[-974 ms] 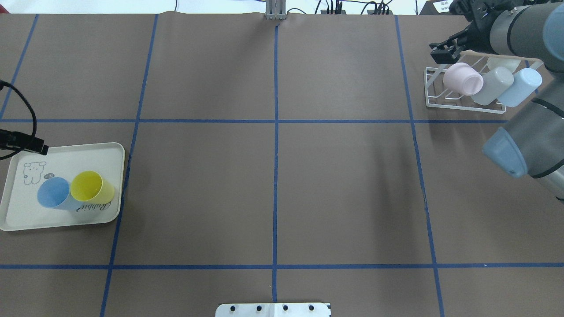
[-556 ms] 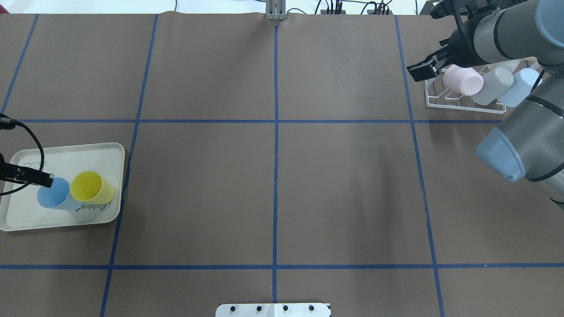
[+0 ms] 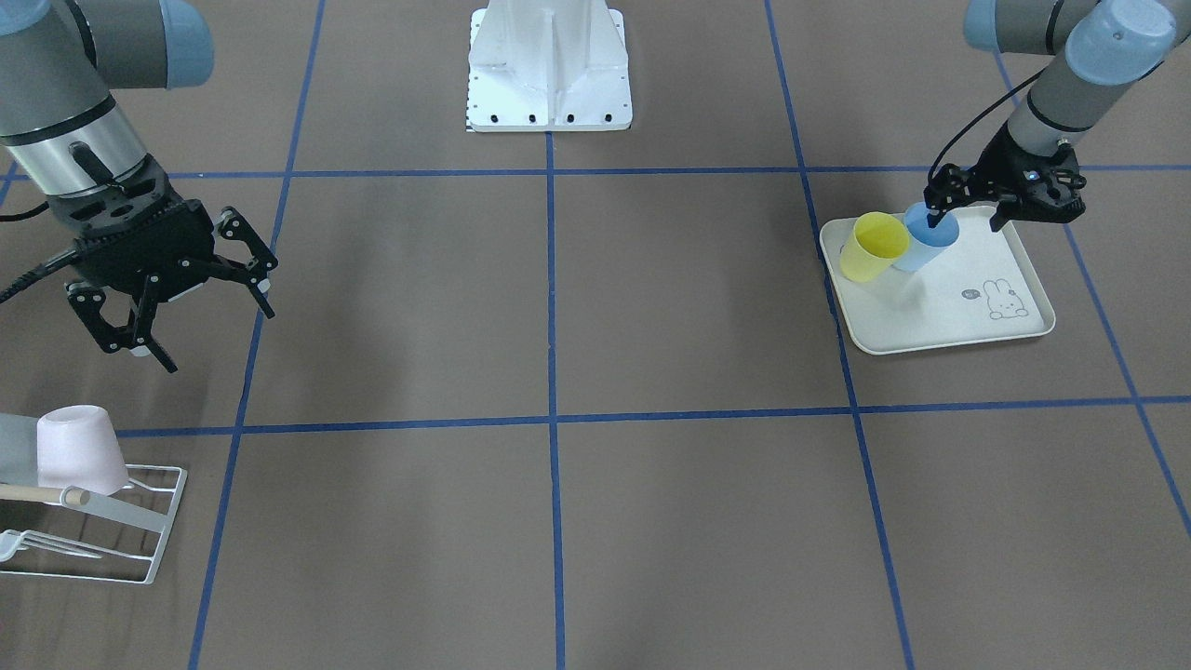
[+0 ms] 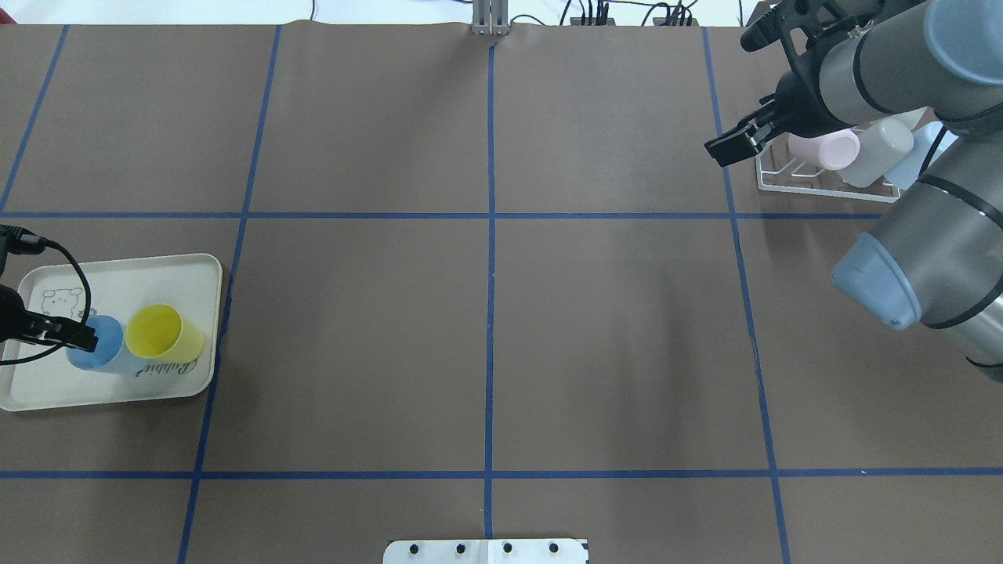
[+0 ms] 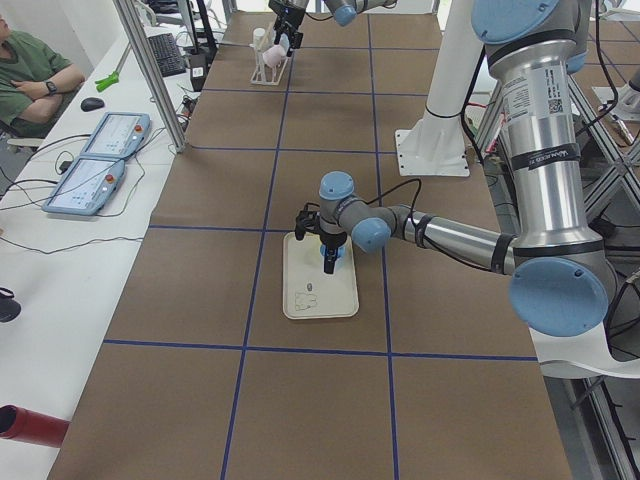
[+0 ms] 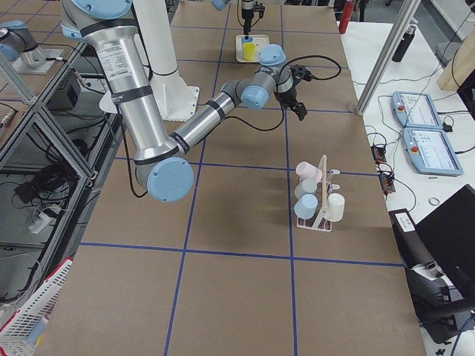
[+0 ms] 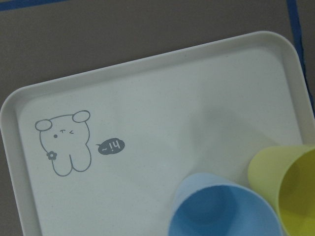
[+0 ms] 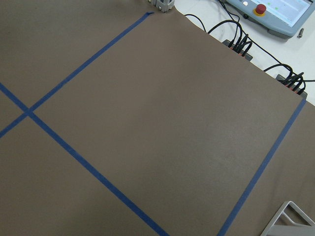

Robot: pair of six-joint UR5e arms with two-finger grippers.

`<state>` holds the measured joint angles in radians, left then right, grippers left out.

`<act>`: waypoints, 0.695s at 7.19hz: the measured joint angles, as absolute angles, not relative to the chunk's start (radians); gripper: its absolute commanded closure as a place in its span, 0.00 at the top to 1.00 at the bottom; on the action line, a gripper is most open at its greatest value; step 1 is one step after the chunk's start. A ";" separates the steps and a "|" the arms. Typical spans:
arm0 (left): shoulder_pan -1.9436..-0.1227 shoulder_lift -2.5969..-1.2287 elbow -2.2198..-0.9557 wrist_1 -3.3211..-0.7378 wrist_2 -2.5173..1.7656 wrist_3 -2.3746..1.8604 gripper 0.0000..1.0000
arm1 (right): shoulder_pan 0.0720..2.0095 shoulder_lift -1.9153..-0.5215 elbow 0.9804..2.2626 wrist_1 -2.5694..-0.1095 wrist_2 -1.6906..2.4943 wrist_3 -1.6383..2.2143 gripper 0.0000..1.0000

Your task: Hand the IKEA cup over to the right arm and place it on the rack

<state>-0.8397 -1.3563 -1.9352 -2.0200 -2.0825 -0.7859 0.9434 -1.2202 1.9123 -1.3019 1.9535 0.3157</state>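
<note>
The slim black left gripper [image 3: 970, 223] had dropped to the light-blue plastic cup [image 3: 923, 244] on its cream tray [image 3: 940, 316] — jaws apart, nothing gripped — as the empty, wide-spread right gripper [image 3: 219, 337] drew off the white wire rack [image 4: 791, 176], so pickup looked imminent.

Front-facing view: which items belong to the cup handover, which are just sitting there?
In play: blue cup, left gripper (open, one finger inside it), right gripper (open), rack.
Idle: yellow cup, rabbit tray, pink cup on the rack.
</note>
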 measured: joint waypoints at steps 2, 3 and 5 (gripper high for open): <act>-0.839 -1.362 -1.932 -2.026 -2.103 -0.797 0.00 | 0.937 -1.223 1.912 -1.302 1.948 0.315 1.00; -0.841 -1.363 -1.938 -2.028 -2.131 -0.798 0.00 | 0.935 -1.225 1.911 -1.301 1.946 0.315 1.00; -0.846 -1.357 -1.966 -2.025 -2.165 -0.795 0.00 | 0.929 -1.227 1.909 -1.298 1.944 0.314 1.00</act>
<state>-0.8455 -1.3571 -1.9656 -2.0247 -2.1651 -0.7949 0.9294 -1.2266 1.9091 -1.2977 1.9442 0.3145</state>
